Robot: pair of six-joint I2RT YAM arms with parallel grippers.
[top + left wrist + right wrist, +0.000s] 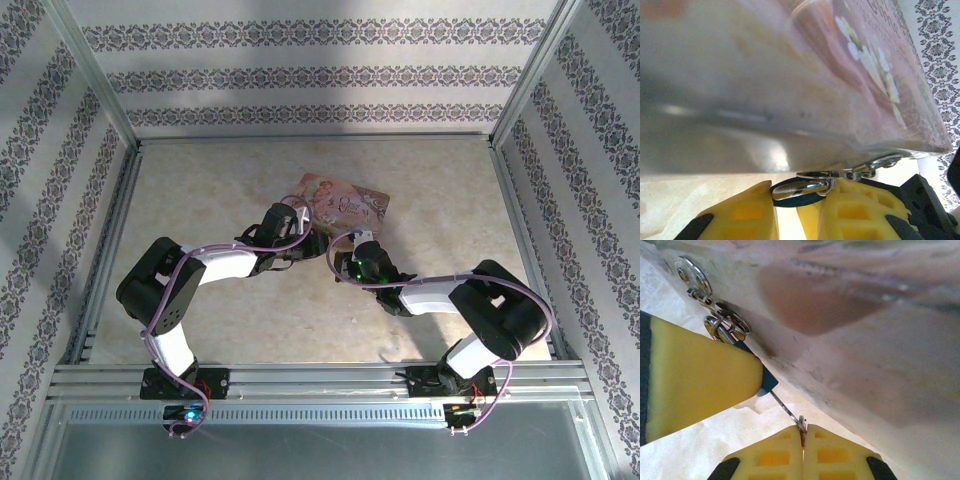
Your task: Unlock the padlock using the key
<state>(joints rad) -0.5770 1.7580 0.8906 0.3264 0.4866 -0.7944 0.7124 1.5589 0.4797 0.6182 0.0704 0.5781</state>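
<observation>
So, left hand (790, 215): you had it pinching the padlock (802, 192), likely light and slippery.
Right hand (802, 440): pressed together on the key (784, 409), thin, probably bendable; gripped at its tail.

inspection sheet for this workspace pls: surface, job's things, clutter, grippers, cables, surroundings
surface: beige mottled table, no spills seen
job's things: padlock, blue body, hanging at the metal clasp rings on the pink tin; key, a thin metal sliver, with its tip at the padlock's end
clutter: nothing seen apart from the pink tin mid-table
grippers: left gripper shut on the padlock; right gripper shut on the key
cables: purple cables run along both arms; no snag seen
surroundings: patterned walls on three sides, metal frame rails at the near edge
</observation>
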